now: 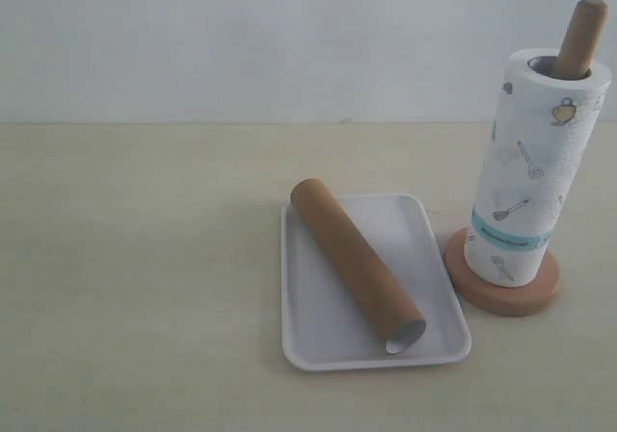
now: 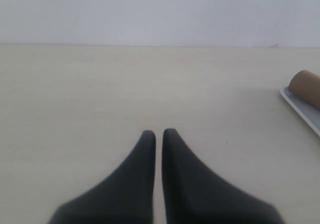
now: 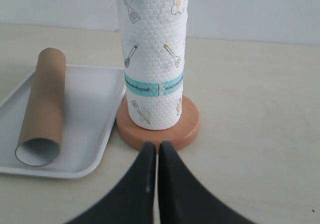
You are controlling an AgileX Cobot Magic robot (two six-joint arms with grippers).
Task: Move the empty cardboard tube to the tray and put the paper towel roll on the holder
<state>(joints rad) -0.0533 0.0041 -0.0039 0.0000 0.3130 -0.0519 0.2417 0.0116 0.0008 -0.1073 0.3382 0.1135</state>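
The empty cardboard tube [image 1: 357,263] lies diagonally in the white tray [image 1: 439,278], also seen as the tube [image 3: 44,104] in the tray [image 3: 95,104]. The paper towel roll [image 1: 530,172] stands upright on the holder [image 1: 501,292], whose dowel [image 1: 583,37] pokes out of the roll's top. In the right wrist view the roll [image 3: 152,59] sits on the round base [image 3: 187,129] just beyond my right gripper [image 3: 157,145], which is shut and empty. My left gripper [image 2: 159,132] is shut over bare table, with the tube end [image 2: 306,85] and tray corner [image 2: 300,109] off to one side. Neither gripper shows in the exterior view.
A pale wooden table [image 1: 145,258] carries everything, with a plain light wall [image 1: 241,37] behind it. The tray and the holder stand close together, a narrow gap between them.
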